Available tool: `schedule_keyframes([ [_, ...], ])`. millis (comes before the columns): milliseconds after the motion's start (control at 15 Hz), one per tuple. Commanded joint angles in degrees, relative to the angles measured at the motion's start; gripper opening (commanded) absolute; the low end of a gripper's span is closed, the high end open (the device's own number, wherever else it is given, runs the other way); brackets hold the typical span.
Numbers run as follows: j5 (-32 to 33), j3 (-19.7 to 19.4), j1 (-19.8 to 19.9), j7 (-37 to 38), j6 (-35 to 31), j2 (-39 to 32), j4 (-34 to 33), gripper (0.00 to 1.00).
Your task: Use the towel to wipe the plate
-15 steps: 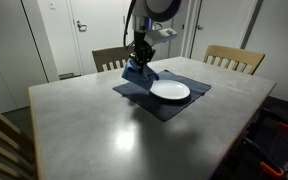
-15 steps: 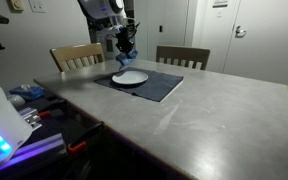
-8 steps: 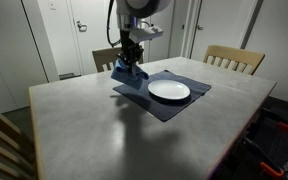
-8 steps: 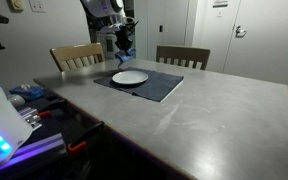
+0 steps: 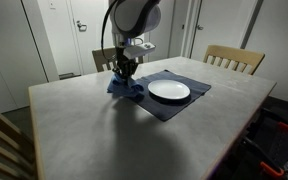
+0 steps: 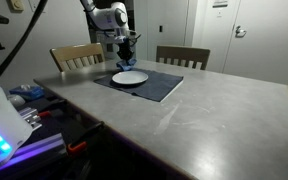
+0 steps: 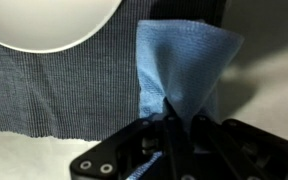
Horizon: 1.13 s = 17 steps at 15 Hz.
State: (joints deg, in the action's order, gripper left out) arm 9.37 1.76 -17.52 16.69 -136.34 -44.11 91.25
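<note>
Moved aside from the plate [image 5: 170, 91], the gripper [image 5: 125, 74] has lowered the towel [image 7: 184, 65] and is about to let it go.

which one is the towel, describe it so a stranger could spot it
On the big grey table lies a dark placemat with a round white plate on it. At the placemat's edge, apart from the plate, the gripper pinches the towel. It is a small, bunched blue cloth, brighter than the flat placemat and the only soft, folded thing there.
</note>
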Motion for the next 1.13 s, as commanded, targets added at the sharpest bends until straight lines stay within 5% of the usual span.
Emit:
schedule_keyframes([
  [0, -1.7, 1.1, 0.8, -3.0, 0.7, -2.8, -2.8, 0.02],
  [67, -2.0, 1.2, 0.8, -3.0, 0.6, -2.3, -2.0, 0.02],
  [133, -1.7, 0.9, 0.2, -2.5, 0.5, -0.8, 0.0, 0.34],
  [333, -0.3, 0.2, -1.2, -1.3, -0.6, 3.9, 5.8, 0.47],
  [800, 4.5, 0.8, -3.2, -1.7, -1.7, 15.7, 19.4, 0.97],
  [1067, 5.8, 1.8, -2.8, -2.0, -2.8, 19.6, 24.3, 1.0],
])
